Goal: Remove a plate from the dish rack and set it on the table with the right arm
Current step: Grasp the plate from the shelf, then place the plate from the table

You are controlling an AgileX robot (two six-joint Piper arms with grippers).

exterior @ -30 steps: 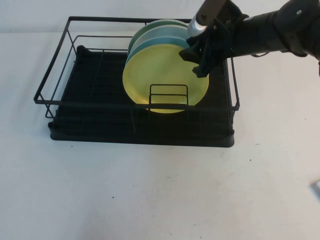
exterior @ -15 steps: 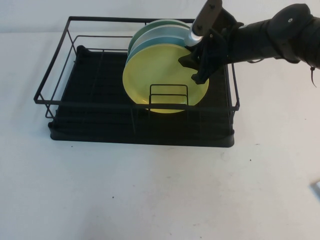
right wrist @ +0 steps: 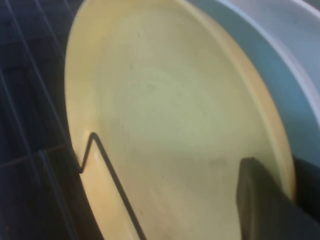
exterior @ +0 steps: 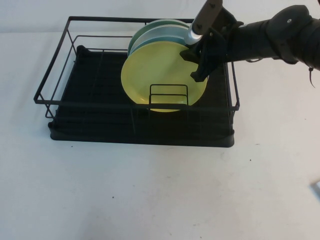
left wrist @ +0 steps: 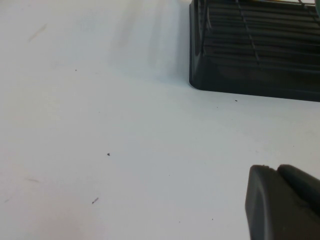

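The yellow plate stands on edge in the dish rack, which sits toward the far edge of the worktop, nearer its far left corner than its right. It is the frontmost of the upright stack, leaning back against a light blue plate and a green plate behind it, and a low wire loop of the rack crosses its lower face and props it up. Being at the front, it is the one reachable without disturbing the others. The right gripper has reached in over the rack's right side and sits at the plate's upper right rim; in the right wrist view one dark finger lies against the front face near the rim, with the other apparently behind, so I judge it pinched onto the plate, though the rear finger is cut off and actual contact there cannot be confirmed. The plate's bottom edge is hidden behind the rack's front wires, so whether it is lifted from the tray cannot be told. The left gripper hovers low over bare worktop near a corner of the rack's tray; only a dark part of it shows at the frame's corner, and it is closed, holding nothing.
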